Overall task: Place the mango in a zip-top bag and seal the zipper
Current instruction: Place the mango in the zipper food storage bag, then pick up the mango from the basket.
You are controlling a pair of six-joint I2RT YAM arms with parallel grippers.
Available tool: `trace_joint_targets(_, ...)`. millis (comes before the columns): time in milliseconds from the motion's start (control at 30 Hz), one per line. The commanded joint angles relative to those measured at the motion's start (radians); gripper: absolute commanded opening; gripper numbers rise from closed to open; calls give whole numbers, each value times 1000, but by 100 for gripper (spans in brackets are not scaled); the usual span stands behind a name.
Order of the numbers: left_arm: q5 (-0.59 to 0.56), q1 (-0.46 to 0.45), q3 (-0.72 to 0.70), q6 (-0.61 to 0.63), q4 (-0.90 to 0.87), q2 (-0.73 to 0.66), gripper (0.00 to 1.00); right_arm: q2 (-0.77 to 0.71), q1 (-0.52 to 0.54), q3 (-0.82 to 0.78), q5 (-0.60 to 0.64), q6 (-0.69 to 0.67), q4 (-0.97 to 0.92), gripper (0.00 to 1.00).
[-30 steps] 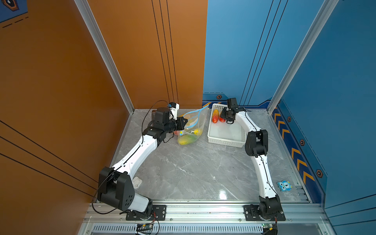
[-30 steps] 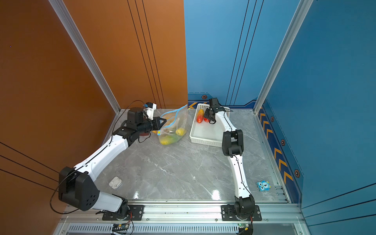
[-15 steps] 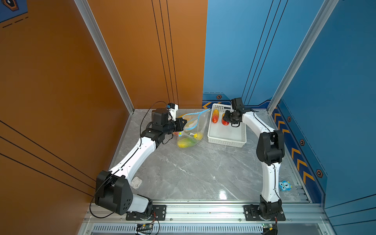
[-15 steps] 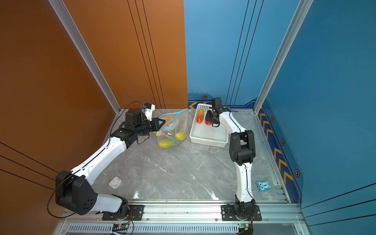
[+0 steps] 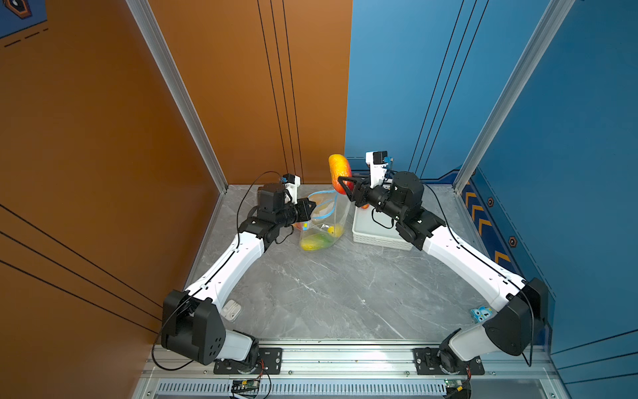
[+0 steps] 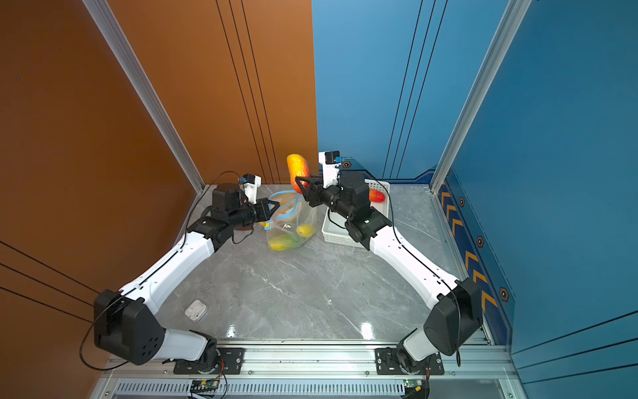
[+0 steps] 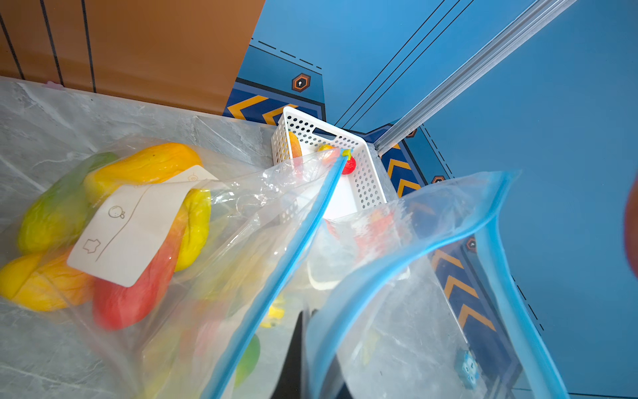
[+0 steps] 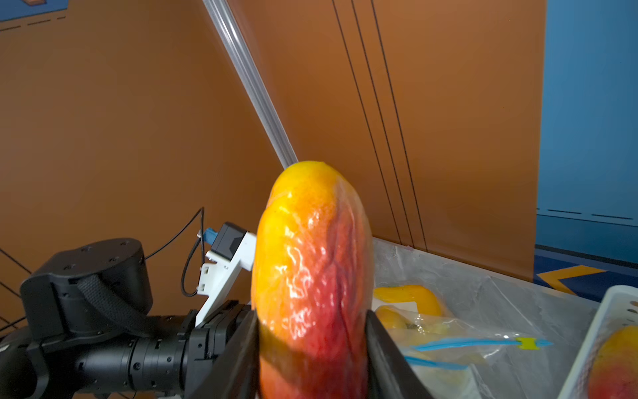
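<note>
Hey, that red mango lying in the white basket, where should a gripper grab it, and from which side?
Probably across its narrow middle, from above: the red mango lies low in the white basket, whose walls block a sideways approach.

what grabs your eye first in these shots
An orange-red mango gripped upright in the right fingers, raised just above the open bag at the back. The left fingers pinch the bag's blue rim; fruit already lies inside, and a white basket stands beside it.
</note>
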Motion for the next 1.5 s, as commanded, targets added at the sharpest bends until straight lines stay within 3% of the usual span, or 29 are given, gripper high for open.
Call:
trace_joint_targets(0,-9,-2,41,-19,12,1,0,25,35,-29,-13,-56,113,35)
trace_joint_targets(300,18,8,43,-70,40,8,0,112,62,-38,1,-88,140,41)
trace_joint_targets(600,33,18,33,-72,41,-2,0,146,60,-31,-11,-111,140,68)
trace_joint_targets(767,33,26,29,-71,44,2,0,107,34,-43,-25,-106,140,77)
trace_joint_targets(933,32,38,19,-67,45,-3,0,27,-40,-80,-25,-5,163,78)
trace_joint_targets(1100,32,41,10,-62,45,-15,0,-29,-173,-158,168,166,98,84)
trace_joint_targets(1267,31,45,4,-56,45,-20,0,130,-310,-82,224,277,-99,83)
trace_joint_targets(1467,31,52,-4,-55,45,-23,0,492,-367,270,205,295,-397,81)
